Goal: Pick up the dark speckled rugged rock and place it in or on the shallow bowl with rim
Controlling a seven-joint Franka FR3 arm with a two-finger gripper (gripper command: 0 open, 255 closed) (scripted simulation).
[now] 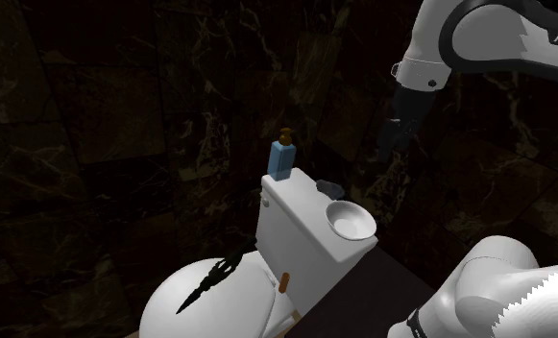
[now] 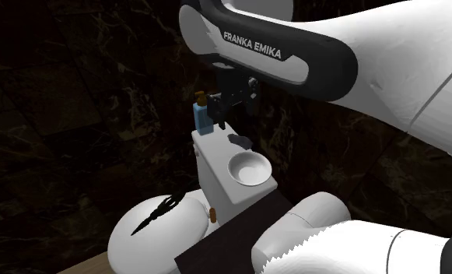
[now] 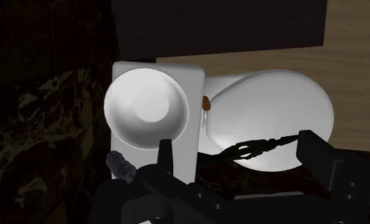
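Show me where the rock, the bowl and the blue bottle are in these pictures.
rock [image 2: 239, 142]: second exterior view, on its dark upper surface.
bowl [image 1: 351, 220]: shoulder view, on its pale inner bottom.
blue bottle [image 1: 281, 159]: shoulder view, on the middle of its blue body.

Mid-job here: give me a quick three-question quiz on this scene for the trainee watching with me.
1. True or false: the rock already lies in the bowl.
2. The blue bottle stands: A) on the toilet tank; B) inside the bowl; C) between the fingers.
3. Fill in: the fingers of the gripper are ___.

Key: 1 false, the rock lies on the tank next to the bowl. 2 A. 3 open, holding nothing.
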